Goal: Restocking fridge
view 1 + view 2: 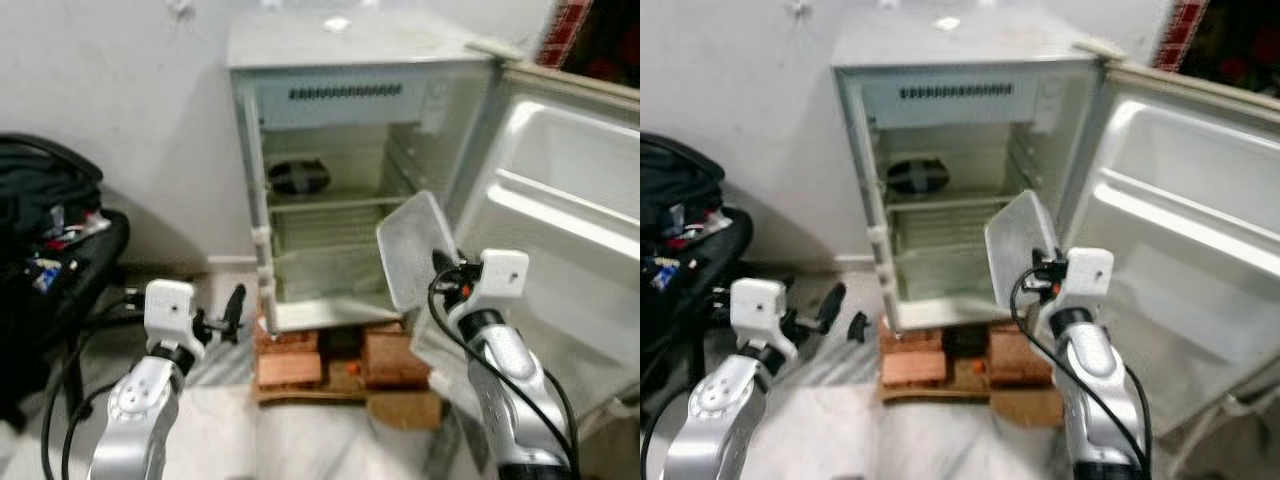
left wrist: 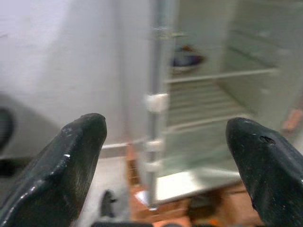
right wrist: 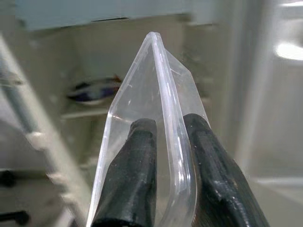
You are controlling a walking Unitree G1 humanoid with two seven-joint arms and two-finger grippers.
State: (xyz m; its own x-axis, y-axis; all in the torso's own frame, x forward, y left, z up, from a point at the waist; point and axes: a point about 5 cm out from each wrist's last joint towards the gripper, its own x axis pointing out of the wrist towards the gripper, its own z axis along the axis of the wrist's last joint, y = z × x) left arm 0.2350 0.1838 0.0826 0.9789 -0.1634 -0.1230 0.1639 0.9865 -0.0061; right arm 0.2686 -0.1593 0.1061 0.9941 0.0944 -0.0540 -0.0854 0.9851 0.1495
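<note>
Right gripper (image 3: 165, 142) pinches a clear plastic container (image 1: 418, 250) before the open fridge (image 1: 345, 180); left gripper (image 2: 165, 156), fingers spread, hovers left; a dark bowl (image 1: 298, 176) sits far inside.

A plain pale wall (image 1: 130, 90) stands behind, with a light floor (image 1: 300, 440) below. Red bricks (image 1: 290, 355) are stacked on the floor. A black chair (image 1: 60, 270) piled with clutter sits at the left.

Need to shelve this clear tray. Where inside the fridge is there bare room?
The lower wire shelf is bare. The upper shelf is free right of the dark bowl; its left side is taken. The right gripper holds the clear tray.
</note>
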